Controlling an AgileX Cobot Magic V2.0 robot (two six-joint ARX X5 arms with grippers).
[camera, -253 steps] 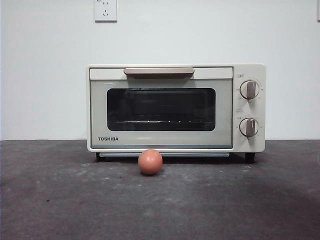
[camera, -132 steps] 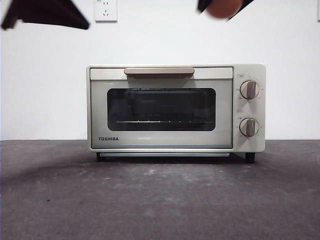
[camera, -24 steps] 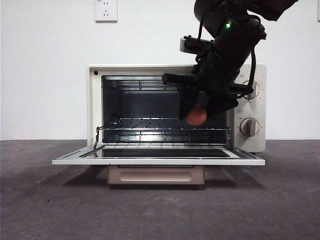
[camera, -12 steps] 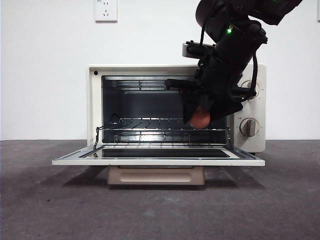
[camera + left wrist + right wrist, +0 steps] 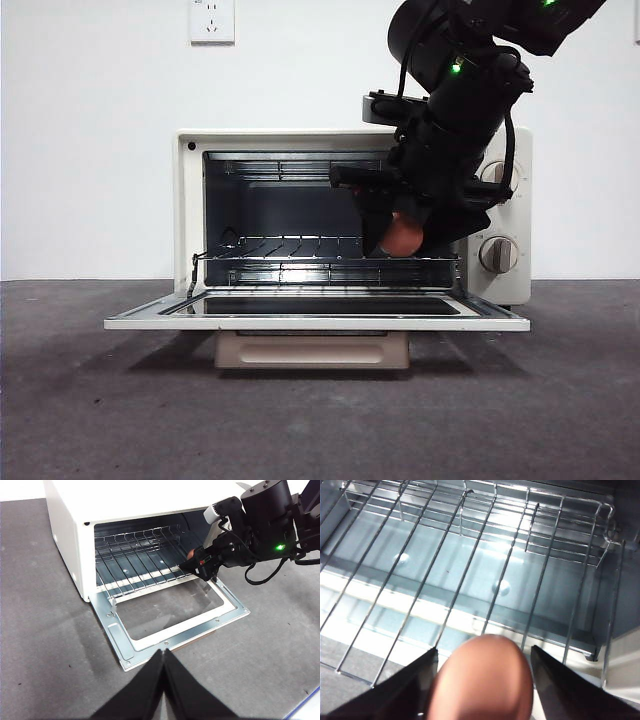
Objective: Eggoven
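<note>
The small round orange-brown egg [image 5: 403, 236] hangs just above the right end of the wire rack [image 5: 300, 246], at the mouth of the cream Toshiba toaster oven [image 5: 190, 215], pinched between the right gripper's [image 5: 482, 656] black jaws. The oven's door [image 5: 315, 318] lies folded flat open, its upper knob half hidden.

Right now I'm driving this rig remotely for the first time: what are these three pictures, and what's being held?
It is a two-armed table robot. One picture looks level across the table; the other two come from cameras on each wrist. On the dark table stands a cream toaster oven, its door folded down open. The right gripper is shut on an orange-brown egg, held at the oven's mouth just above the wire rack. The left gripper is shut, holds nothing, and waits back from the oven.
</note>
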